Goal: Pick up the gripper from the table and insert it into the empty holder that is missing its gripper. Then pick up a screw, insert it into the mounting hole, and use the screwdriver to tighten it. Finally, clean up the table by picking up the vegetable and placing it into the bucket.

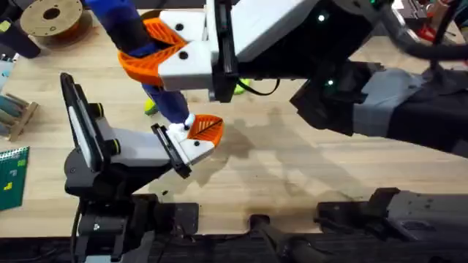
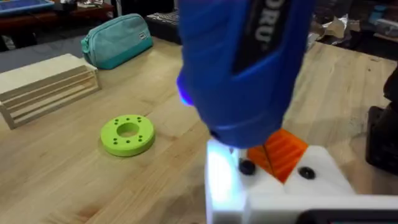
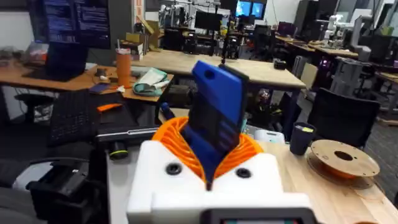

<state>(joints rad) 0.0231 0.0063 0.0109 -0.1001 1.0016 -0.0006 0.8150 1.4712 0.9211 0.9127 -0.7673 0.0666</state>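
I have the right pincer (image 1: 157, 50) up high near the far left of the counter (image 1: 292, 168), its orange ribbed pads clenched on the blue screwdriver (image 1: 139, 44). In the right wrist view the screwdriver (image 3: 216, 121) stands between the orange pads (image 3: 249, 152), its body tilted a little. From overhead the tool slants down toward me, its narrow end meeting the white holder (image 1: 191, 142) at the end of my left arm.

My left pincer (image 1: 194, 139) lies low over the counter, just beside the screwdriver's tip. In the left wrist view the screwdriver (image 2: 245, 68) comes down right in front of the camera, glowing at its lower end, and its thin bit touches the white holder block (image 2: 280, 186) beside the small orange gripper (image 2: 280, 152) seated in it. Two dark screw heads sit on the white face either side of that orange piece. I cannot tell whether the left pincer is released or clenched.

A flat bright-green ring-shaped disc (image 2: 127, 134) lies on the counter near a slatted wooden crate (image 2: 43, 87) and a teal pouch (image 2: 118, 38). Overhead, a yellow-green scrap of the disc (image 1: 151, 107) peeks out beside the screwdriver.
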